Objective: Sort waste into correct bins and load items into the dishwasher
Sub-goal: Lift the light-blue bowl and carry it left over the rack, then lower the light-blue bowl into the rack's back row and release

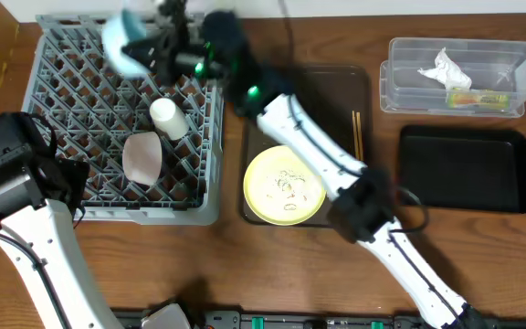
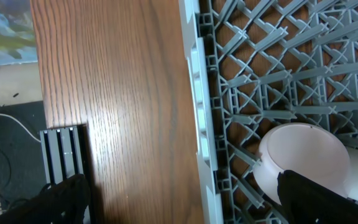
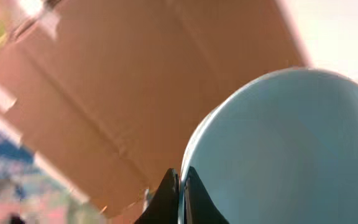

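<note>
Dish rack, upper left, already holds the white bowl and white cup. The right jaws, pinched shut on the light blue bowl, hang over its top edge. Left jaws gape empty. Clear tub, upper right, has napkin and wrapper. Not yet done, centre: plate, chopsticks, grains.

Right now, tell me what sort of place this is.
Probably a robot test bench for clearing dishes, not a real kitchen: a wooden table carries a grey dish rack, a dirty yellow plate and a clear tub of rubbish, and the right end effector holds a blue bowl over the rack.
</note>
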You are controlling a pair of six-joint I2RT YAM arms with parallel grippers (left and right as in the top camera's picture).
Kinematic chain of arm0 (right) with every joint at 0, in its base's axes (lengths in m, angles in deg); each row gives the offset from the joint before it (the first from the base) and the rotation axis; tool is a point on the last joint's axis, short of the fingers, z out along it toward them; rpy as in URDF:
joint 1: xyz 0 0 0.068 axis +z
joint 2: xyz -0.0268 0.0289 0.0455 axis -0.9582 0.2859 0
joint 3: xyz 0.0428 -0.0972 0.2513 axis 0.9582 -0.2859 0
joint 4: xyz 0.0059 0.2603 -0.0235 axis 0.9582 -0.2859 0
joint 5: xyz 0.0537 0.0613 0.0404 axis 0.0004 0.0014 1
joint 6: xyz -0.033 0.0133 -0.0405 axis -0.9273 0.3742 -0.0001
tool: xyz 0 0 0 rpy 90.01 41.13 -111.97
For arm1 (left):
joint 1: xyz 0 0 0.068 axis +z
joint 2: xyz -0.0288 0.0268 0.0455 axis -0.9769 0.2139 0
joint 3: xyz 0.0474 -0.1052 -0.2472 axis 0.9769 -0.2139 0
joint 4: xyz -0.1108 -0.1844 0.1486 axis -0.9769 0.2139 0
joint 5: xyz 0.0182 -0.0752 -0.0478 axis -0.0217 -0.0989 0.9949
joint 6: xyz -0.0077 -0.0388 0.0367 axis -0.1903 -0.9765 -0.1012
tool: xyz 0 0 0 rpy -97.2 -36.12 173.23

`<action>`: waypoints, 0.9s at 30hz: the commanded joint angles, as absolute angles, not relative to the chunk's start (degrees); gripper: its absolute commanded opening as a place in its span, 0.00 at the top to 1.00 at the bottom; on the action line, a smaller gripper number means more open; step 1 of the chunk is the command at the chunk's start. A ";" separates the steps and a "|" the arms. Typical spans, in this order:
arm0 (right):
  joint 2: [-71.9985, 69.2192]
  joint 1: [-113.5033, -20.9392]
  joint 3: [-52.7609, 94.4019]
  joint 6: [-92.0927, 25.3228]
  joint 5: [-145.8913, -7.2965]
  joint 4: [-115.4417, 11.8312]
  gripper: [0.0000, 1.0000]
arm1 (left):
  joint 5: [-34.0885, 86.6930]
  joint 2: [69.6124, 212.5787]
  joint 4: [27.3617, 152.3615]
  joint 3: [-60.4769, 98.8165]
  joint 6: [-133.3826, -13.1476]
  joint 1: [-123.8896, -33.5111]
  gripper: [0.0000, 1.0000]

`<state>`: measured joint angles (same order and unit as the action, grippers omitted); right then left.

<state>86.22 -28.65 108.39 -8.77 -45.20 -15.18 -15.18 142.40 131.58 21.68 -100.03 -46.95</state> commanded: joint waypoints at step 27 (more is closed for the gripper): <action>101.44 -32.89 108.39 6.37 -45.94 11.04 0.99 | -15.71 142.02 131.73 22.25 -100.36 -46.69 0.02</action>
